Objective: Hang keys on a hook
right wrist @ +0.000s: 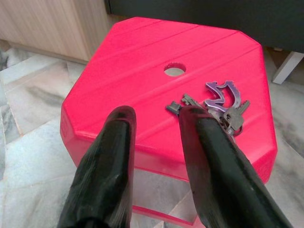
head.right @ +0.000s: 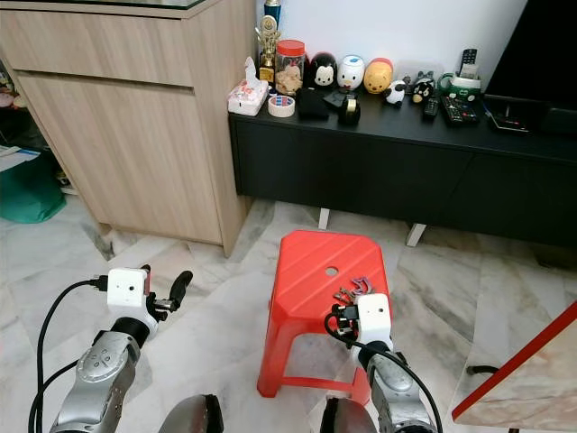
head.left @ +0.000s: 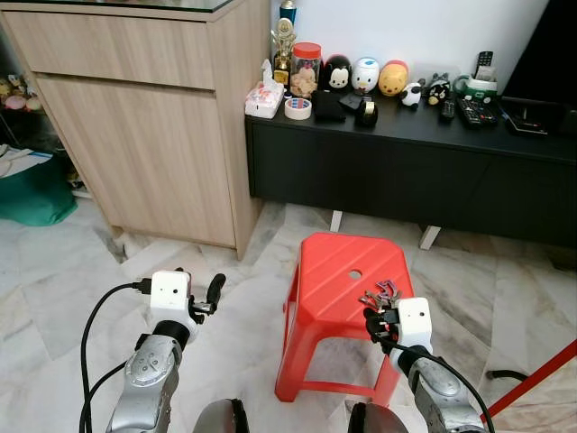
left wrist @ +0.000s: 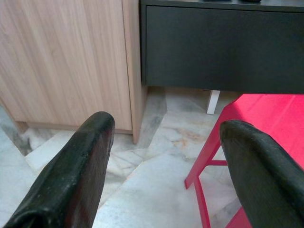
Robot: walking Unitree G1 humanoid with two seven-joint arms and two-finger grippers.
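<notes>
Two black fingers of the right gripper (right wrist: 152,128) stand parted with nothing between them, just on the near side of the keys (right wrist: 216,104), one finger covering the bunch's near edge. The keys lie on the right part of the red stool (head.left: 338,262), near its right rim, right of the hole in its top. The left gripper (left wrist: 161,142) hangs open to the left of the stool, over the floor.

The bunch lies flat, so the fingers may close on plastic or push it off the rim. No hook can be made out, so the hanging spot is unknown.

The keys are a small grey cluster on a purple clip.
</notes>
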